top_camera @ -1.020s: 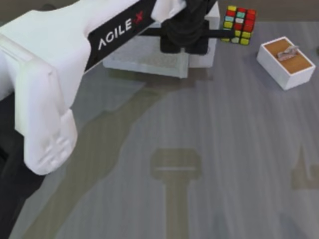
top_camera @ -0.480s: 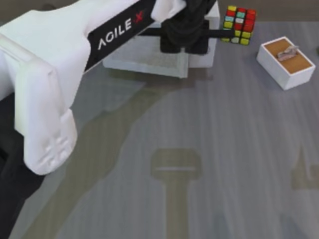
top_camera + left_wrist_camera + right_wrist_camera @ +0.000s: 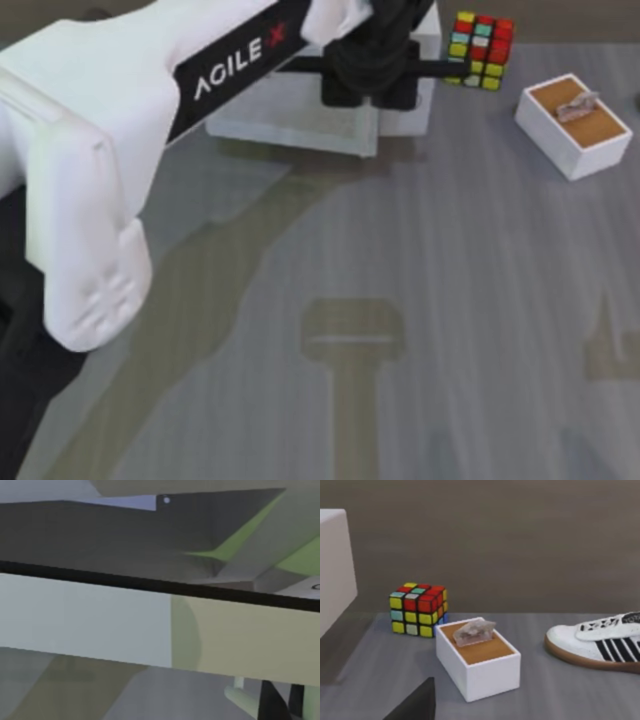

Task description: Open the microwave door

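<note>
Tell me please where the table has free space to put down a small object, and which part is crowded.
Free: the wide grey table in front of the microwave and the white box with wooden top. Crowded: the far edge, where the left gripper works at the microwave door, beside the Rubik's cube, box and sneaker.

**White arm, black trim**

The left arm (image 3: pixel 150 120) is built of bulky white, round-edged shells. A black strip along one link carries "AGILE" in white letters and an "X" in red. Its wrist and left gripper (image 3: pixel 372 62) are black. A rounded white cover bears faint embossed marks.
</note>
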`<action>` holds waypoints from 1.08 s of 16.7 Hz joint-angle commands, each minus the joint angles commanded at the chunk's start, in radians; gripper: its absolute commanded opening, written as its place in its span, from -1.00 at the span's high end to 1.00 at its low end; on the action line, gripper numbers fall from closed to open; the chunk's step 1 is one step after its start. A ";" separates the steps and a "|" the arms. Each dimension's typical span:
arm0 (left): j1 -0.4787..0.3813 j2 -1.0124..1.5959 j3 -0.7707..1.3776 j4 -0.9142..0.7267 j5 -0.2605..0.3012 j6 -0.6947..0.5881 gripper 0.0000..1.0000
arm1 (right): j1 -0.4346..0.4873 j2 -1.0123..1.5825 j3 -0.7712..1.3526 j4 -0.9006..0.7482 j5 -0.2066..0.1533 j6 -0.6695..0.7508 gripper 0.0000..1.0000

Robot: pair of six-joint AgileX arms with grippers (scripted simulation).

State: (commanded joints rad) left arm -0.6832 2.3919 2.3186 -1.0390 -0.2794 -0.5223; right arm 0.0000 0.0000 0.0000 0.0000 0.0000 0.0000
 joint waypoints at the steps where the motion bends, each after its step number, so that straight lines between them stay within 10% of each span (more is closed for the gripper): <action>1: 0.003 -0.017 -0.025 0.014 0.004 0.011 1.00 | 0.000 0.000 0.000 0.000 0.000 0.000 -1.00; 18: 0.013 -0.118 -0.206 0.106 0.038 0.085 1.00 | 0.000 0.000 0.000 0.000 0.000 0.000 -1.00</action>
State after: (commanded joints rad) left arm -0.6697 2.2737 2.1123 -0.9326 -0.2415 -0.4371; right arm 0.0000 0.0000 0.0000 0.0000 0.0000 0.0000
